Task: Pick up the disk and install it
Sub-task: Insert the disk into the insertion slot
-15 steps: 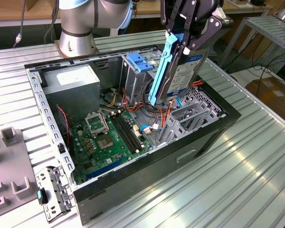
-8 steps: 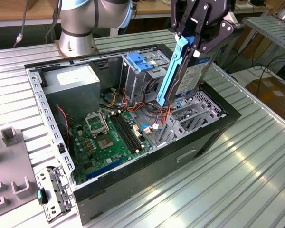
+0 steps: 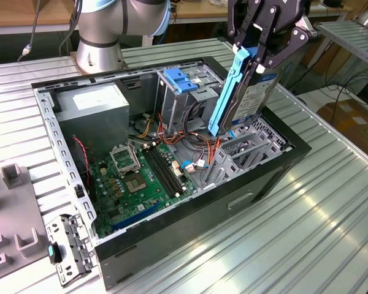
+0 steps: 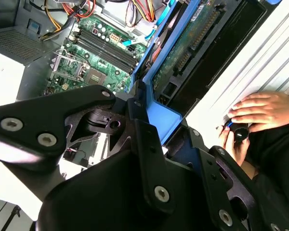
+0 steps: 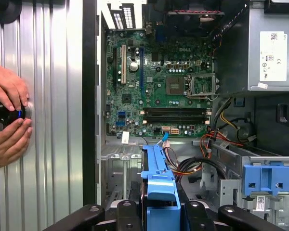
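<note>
Gripper [image 3: 262, 56] clamps disk [image 3: 248, 119] on edge over case [image 3: 276, 177]; label [image 3: 259, 98] unreadable.

- The exterior view looks down from up high, off to one side, at the open case [image 3: 172, 236].
- Both wrist views look down into it from close up.
- All three share the green board [image 5: 154, 96].

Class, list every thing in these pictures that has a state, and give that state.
Disk: held on edge, tilted over the case, not yet seated.
Gripper: shut on the disk.
Computer case: open, lying on its side.
Person's hands: around a small black knob.
</note>
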`<action>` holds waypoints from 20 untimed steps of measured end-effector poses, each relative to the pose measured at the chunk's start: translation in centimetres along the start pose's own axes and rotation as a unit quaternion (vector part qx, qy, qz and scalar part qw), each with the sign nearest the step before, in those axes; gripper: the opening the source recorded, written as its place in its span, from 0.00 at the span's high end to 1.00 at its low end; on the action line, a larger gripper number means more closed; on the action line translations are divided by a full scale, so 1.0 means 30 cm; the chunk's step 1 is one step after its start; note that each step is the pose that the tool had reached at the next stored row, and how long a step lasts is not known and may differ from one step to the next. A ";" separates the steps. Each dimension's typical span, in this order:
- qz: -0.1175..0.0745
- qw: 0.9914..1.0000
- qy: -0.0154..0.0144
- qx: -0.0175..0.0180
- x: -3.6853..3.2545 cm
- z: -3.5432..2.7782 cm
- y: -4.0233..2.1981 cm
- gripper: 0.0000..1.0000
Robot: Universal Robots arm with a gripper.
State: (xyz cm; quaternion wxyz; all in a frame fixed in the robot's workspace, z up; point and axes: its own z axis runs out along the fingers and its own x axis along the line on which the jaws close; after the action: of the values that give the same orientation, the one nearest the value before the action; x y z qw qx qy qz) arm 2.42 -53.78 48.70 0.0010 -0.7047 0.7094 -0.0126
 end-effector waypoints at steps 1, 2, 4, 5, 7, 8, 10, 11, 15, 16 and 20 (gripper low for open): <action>0.000 1.000 0.000 0.000 0.000 0.000 -0.002 0.63; 0.000 1.000 0.000 0.000 0.000 0.000 -0.002 0.63; 0.000 1.000 0.000 0.000 0.000 0.000 -0.002 0.63; 0.000 1.000 0.000 0.000 0.000 0.000 -0.002 0.63; 0.000 1.000 0.000 0.000 0.000 0.000 -0.002 0.63; 0.000 1.000 0.000 0.000 0.000 0.000 -0.002 0.63; 0.000 1.000 0.000 0.000 0.000 0.000 -0.002 0.63; 0.000 1.000 0.000 0.000 0.000 0.000 -0.002 0.63; 0.000 1.000 0.000 0.000 0.005 0.013 -0.007 0.63; 0.000 1.000 0.000 0.000 0.007 0.018 -0.012 0.63; 0.000 1.000 0.000 0.000 0.016 0.038 -0.036 0.63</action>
State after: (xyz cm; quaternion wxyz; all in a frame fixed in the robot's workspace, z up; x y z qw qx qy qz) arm 3.53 -54.29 47.59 0.0010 -0.7047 0.7094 -0.0127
